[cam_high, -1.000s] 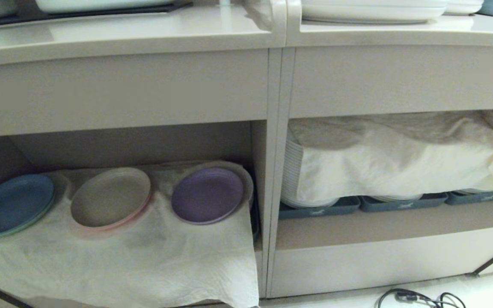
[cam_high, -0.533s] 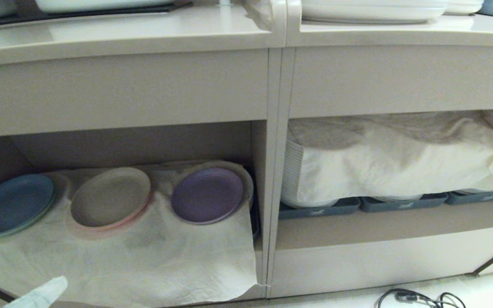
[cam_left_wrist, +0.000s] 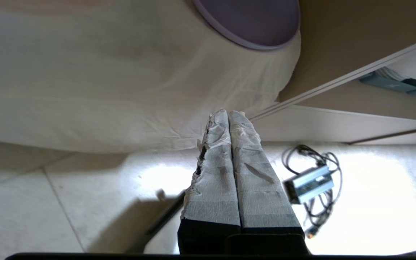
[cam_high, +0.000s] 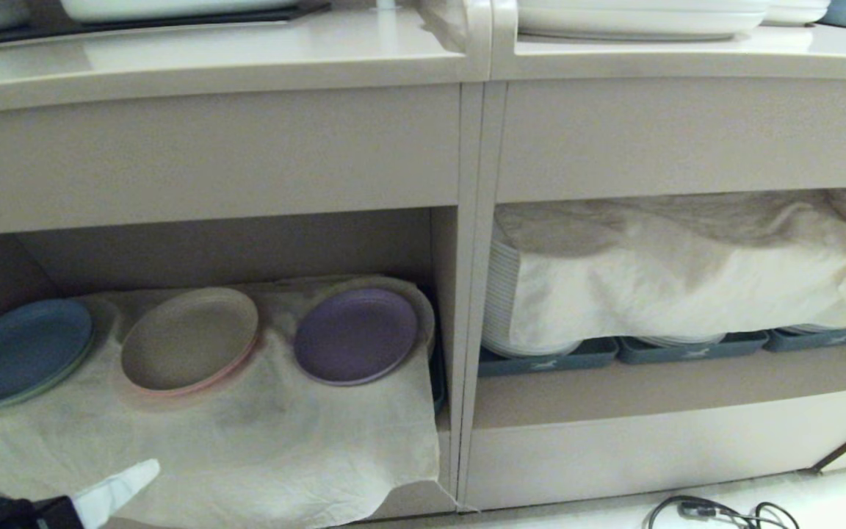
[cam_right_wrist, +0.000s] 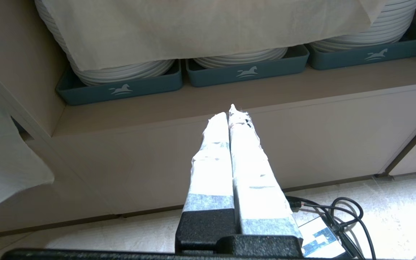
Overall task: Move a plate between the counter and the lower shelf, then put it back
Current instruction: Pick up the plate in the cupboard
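Left fingers clenched on nothing, low in front of the lower shelf.

My left fingers are pressed flat together, hanging over the floor just before the draped white cloth; in the head view their tip shows at the bottom left corner. The plate, lilac, lies on that cloth at the right end of the lower shelf, beside the pink-rimmed beige plate and the blue plate. My right fingers are clenched empty too, before the grey-blue trays of white plates.
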Robot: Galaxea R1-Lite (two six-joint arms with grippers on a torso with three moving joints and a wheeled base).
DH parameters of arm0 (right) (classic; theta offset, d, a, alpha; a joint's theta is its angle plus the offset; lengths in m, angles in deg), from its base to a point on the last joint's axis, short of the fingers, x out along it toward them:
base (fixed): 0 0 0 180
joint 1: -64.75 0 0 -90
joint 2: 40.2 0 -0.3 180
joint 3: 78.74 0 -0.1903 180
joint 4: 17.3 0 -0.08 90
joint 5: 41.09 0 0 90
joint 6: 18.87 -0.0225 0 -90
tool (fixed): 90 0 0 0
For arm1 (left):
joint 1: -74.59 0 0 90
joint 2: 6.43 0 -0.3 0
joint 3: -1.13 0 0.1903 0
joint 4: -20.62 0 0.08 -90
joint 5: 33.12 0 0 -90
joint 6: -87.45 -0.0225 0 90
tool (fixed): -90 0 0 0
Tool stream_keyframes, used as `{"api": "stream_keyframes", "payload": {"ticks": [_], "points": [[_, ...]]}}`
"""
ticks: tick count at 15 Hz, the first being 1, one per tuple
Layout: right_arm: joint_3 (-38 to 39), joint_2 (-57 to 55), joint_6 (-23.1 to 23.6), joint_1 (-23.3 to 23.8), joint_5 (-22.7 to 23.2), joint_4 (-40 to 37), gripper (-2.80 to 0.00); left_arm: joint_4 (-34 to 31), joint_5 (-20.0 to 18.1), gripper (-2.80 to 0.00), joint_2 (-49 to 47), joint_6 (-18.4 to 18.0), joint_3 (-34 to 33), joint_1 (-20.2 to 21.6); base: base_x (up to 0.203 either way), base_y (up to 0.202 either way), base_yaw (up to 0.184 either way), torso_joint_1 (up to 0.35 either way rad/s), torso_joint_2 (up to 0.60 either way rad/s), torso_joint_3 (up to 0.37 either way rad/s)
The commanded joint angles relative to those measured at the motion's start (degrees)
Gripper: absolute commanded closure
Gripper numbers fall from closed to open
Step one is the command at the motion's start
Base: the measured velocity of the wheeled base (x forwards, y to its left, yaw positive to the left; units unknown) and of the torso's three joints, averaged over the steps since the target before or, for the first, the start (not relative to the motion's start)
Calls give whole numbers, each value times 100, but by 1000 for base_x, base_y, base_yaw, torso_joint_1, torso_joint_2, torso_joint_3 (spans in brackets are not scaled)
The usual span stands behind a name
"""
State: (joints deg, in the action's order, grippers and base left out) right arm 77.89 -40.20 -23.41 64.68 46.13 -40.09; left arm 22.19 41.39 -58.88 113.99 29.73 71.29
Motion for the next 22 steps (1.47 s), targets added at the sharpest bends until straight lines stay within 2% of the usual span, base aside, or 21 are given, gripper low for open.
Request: {"api": "stream_keyframes", "payload": {"ticks": [1, 7, 12, 18, 22], "points": [[0, 0, -2, -1, -3, -4, 0, 158, -7, 0, -521, 99, 19, -94, 0, 0, 0, 0, 0, 0], [0, 0, -2, -1, -3, 3, 0, 1361, 23, 0, -2027, 418, 41, -171, 0, 0, 0, 0, 0, 0], [0, 0, -2, 7, -3, 3, 0, 1732, 130, 0, -2944, 416, 325, -354, 0, 0, 0, 0, 0, 0], [-1, -1, -2, 5, -3, 1, 0, 2240, 702, 0, -3612, 571, 533, -774, 0, 0, 0, 0, 0, 0], [0, 0, -2, -1, -3, 4, 0, 2287, 1066, 0, -3798, 572, 582, -1060, 0, 0, 0, 0, 0, 0]]}}
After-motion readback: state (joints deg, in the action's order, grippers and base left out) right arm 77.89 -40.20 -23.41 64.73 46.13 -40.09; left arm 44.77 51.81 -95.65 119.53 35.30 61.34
